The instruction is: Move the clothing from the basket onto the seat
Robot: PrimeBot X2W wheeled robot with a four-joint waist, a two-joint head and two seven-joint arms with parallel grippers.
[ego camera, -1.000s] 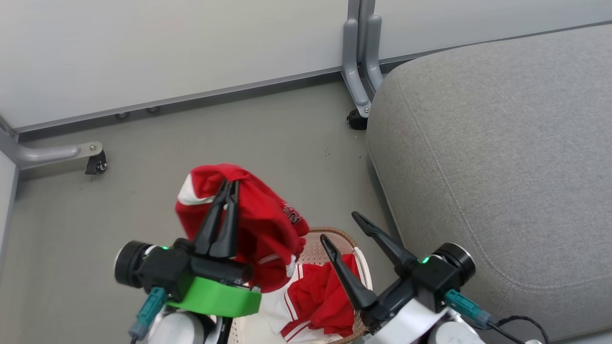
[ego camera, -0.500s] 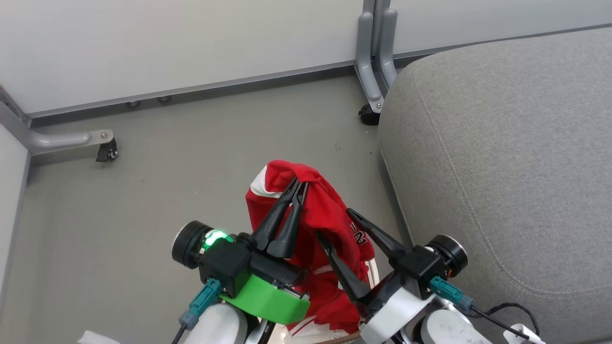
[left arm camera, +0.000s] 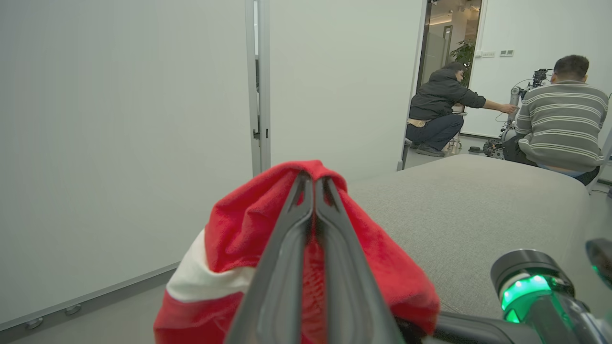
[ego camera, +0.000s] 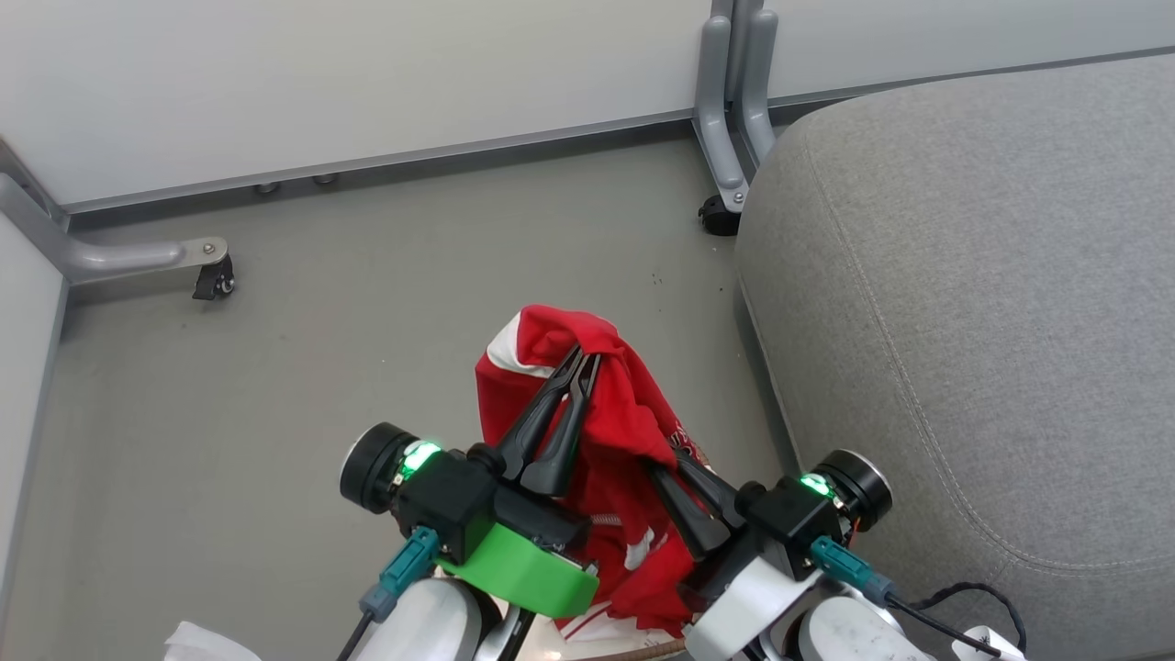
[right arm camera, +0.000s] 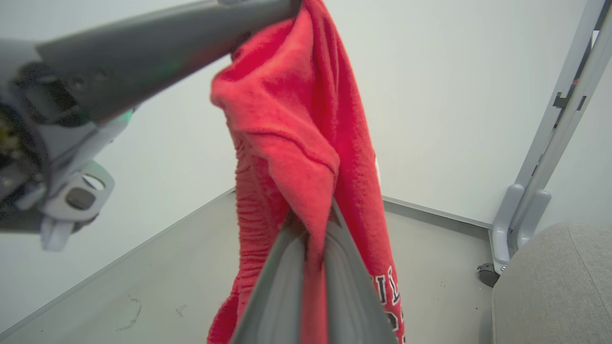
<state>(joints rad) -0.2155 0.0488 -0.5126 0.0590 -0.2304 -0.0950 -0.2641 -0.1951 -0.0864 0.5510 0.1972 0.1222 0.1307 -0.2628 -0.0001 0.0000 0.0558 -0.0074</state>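
Since 0.5 s ago the right gripper (ego camera: 668, 461) has gone from spread wide about the hanging cloth to pinched on it; the left gripper (ego camera: 585, 356) keeps its grip. Nearest the robot, a sliver of the basket (ego camera: 643, 652) rim shows at the bottom edge of the head view. A striped piece (ego camera: 587, 632) of red and white lies beside it under the arms.

Above them the clothing (ego camera: 615, 413) hangs as a red garment with a white panel. The left gripper's 2 fingers are pressed together on its topmost fold, and the right gripper's 2 fingers are closed on a fold lower down its right side. The right wrist view shows that fold between the nearly touching fingers (right arm camera: 282, 286), with dark lettering (right arm camera: 388, 286) on the cloth below.

The garment hangs over the grey floor (ego camera: 367, 303), near the left edge of the seat (ego camera: 964, 321) and apart from it. Beyond stand white partition panels (ego camera: 367, 83) on grey posts with casters (ego camera: 213, 280). Farthest off, in the left wrist view, 2 people (left arm camera: 559, 119) are low to the floor near an open doorway.
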